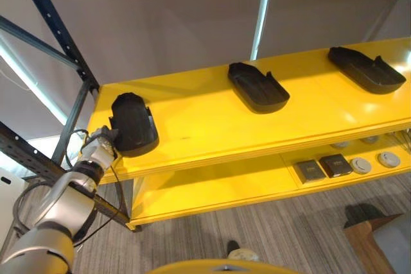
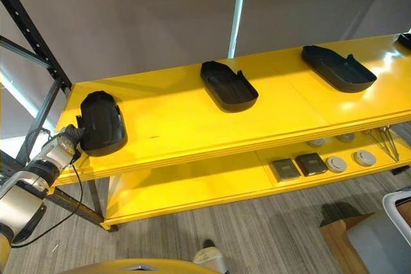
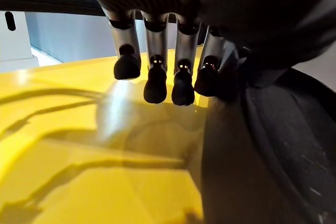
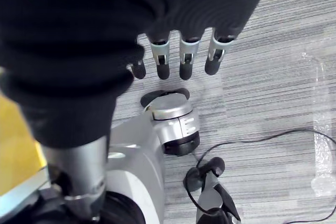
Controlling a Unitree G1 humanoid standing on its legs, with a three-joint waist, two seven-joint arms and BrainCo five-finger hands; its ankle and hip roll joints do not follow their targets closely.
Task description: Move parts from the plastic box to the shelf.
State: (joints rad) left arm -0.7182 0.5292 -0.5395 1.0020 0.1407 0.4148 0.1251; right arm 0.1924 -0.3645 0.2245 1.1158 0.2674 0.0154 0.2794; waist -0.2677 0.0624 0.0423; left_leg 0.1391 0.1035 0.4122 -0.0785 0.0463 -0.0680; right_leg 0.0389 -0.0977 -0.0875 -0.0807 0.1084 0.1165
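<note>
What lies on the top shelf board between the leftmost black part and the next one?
Nothing: between the leftmost black part and the next part, the left eye view shows bare yellow shelf board.

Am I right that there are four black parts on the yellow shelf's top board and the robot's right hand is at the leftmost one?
Not quite: it is the left hand at the leftmost black part, as the left eye view shows. Four parts do sit on the top board.
</note>
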